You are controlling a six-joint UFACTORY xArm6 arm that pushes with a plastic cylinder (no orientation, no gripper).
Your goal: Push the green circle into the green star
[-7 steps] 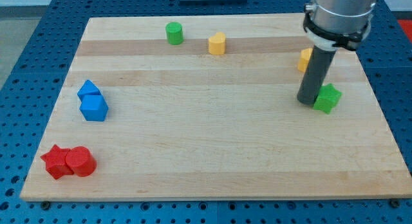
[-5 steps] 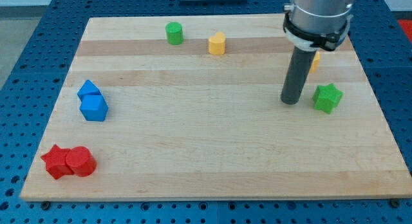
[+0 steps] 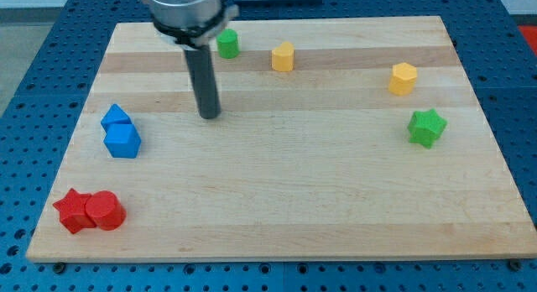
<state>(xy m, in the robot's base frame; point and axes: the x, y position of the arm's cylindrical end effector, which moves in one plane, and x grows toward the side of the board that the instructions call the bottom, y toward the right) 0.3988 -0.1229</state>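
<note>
The green circle [image 3: 227,44] stands near the view's top, left of centre, on the wooden board [image 3: 277,200]. The green star [image 3: 426,127] lies far off at the view's right. My tip [image 3: 209,116] rests on the board below and slightly left of the green circle, apart from it, and far left of the green star. It touches no block.
A yellow block [image 3: 284,56] sits right of the green circle. A yellow hexagon [image 3: 404,78] lies above the green star. Two blue blocks [image 3: 120,132] sit at the view's left. A red star [image 3: 73,211] and red circle [image 3: 106,211] sit at the bottom left.
My tip has swept from beside the green star at the view's right across to the left, below the green circle. No block has moved.
</note>
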